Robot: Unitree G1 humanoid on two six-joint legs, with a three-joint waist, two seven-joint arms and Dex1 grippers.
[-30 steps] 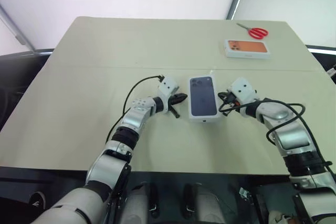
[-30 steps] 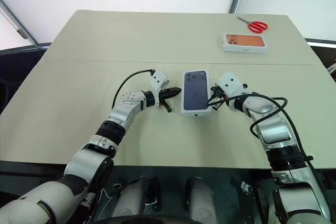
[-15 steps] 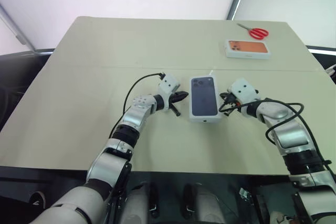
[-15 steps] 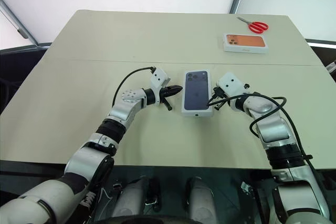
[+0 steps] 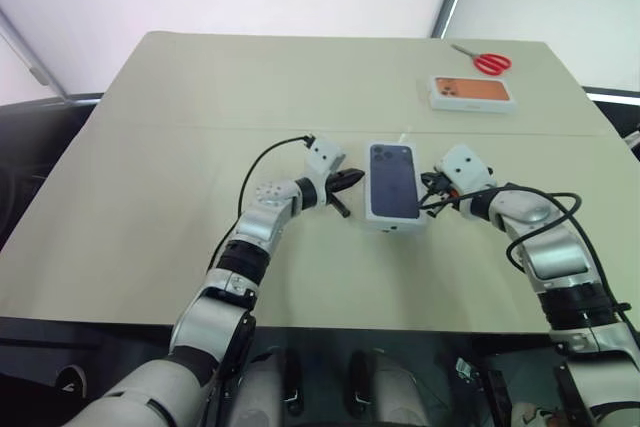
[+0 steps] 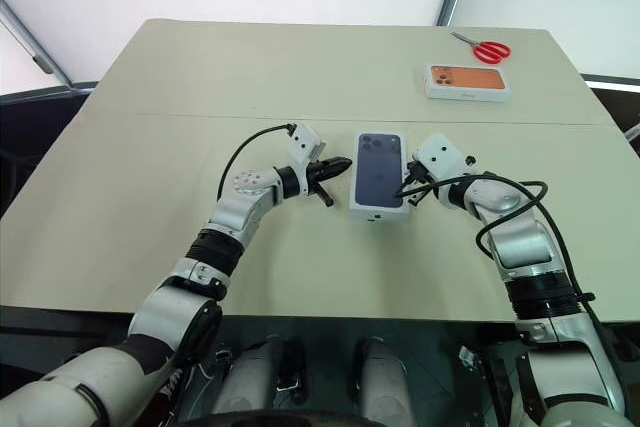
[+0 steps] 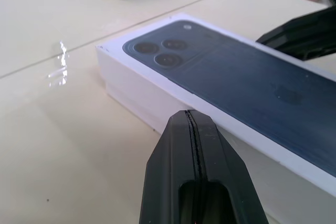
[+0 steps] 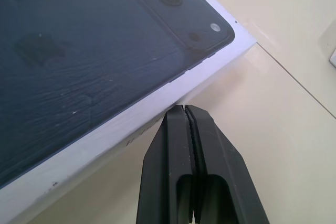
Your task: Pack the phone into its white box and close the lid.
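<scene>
Lid [image 5: 391,182] sits on the white box [image 7: 131,97], closed, dark phone picture facing up, camera cluster toward the far end. The closed box lies mid-desk [image 5: 150,147], between my 2 tools. In my left wrist view the lid's lower edge shows as a step above the tray wall, so the seam is visible along that side. The phone itself I cannot see.

My left tool [image 5: 346,181] is pinched fully together, nothing in it. It points level toward the box's left long side, tip just beside the wall; I cannot tell whether it touches.

My right tool [image 6: 408,190] is likewise fully closed and empty. It angles slightly down at the box's right long side, tip very near the wall, close to the camera-end corner in my right wrist view; contact not clear either.

Far right of the desk: a second white box printed with an orange phone [image 5: 471,91], and red-handled scissors [image 5: 485,60] just beyond it. Both well apart from the work.
</scene>
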